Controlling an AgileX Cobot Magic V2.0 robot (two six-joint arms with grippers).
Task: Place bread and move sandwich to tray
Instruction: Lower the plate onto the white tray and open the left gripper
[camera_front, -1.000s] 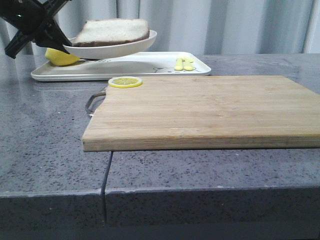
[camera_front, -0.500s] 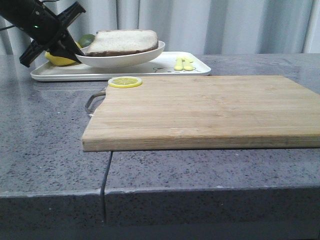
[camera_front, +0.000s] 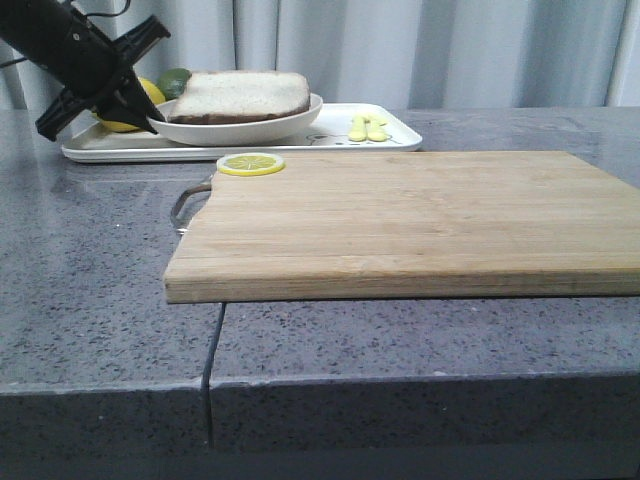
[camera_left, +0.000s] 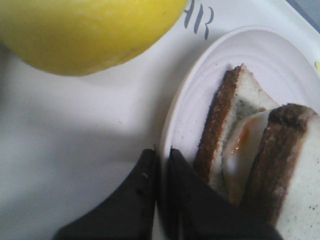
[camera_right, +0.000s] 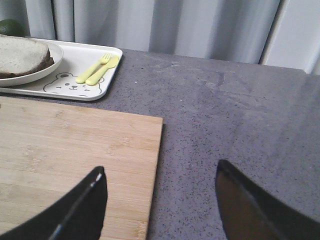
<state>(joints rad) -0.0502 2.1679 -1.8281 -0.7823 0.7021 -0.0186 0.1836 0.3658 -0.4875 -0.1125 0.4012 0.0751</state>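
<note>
At the plate's left rim, your left hand (camera_left: 161, 172) is pinched on the plate (camera_front: 240, 127), which sits over the tray (camera_front: 390, 135) beside the lemon (camera_left: 85, 30), so the sandwich (camera_left: 260, 155) rides level. Your right hand (camera_right: 160, 200) hangs released above the cutting board (camera_right: 75, 145) and desk (camera_right: 240, 120).

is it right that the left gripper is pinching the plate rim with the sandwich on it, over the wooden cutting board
Not quite. The left gripper does pinch the plate rim with the sandwich on it, but over the white tray, not the wooden cutting board. The front view shows this.
</note>
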